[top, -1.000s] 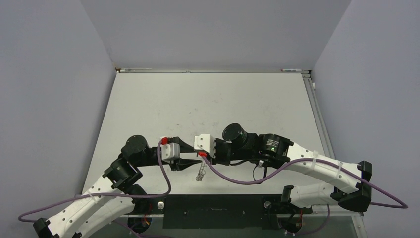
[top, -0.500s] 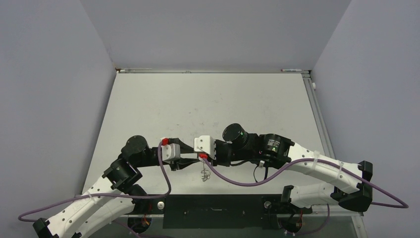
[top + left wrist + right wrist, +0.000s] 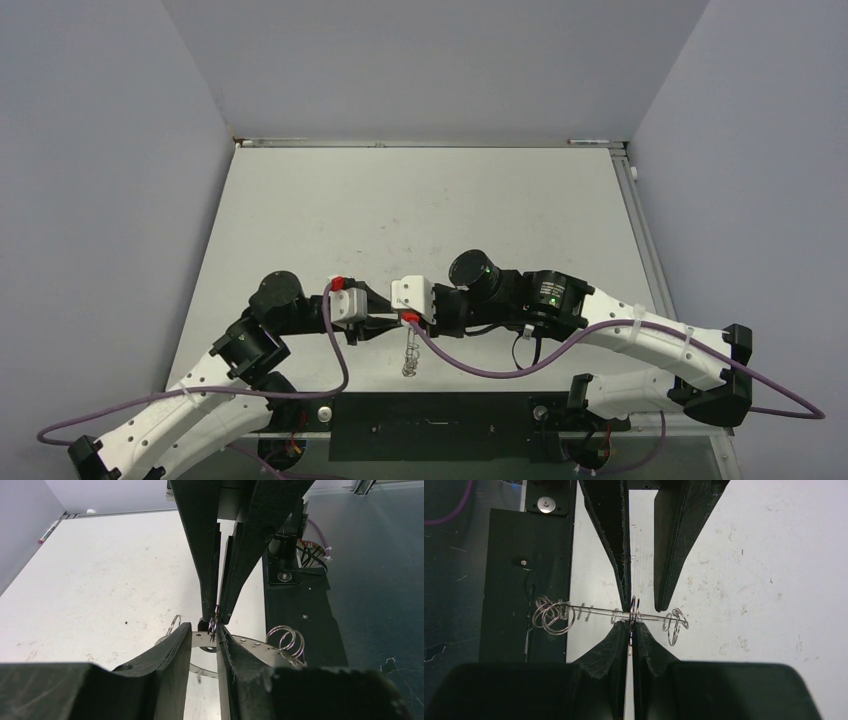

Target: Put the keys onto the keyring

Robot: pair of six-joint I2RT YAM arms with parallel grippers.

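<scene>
My left gripper (image 3: 203,629) sits narrowly parted astride the band of the keyring (image 3: 250,645), steadying it, I reckon, near the front of the table (image 3: 420,220) so the right gripper (image 3: 631,624), pinched tight at a rim loop (image 3: 634,605), can thread, any key too small to spot.

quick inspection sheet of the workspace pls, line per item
surface: white table, scuffed
job's things: keyring at the fingertips, wire loops on its rim; keys not clearly made out
clutter: nothing seen
grippers: right gripper shut on a keyring loop; left gripper fingers apart, facing it
cables: purple cables along both arms
surroundings: grey walls, black base plate at near edge
</scene>
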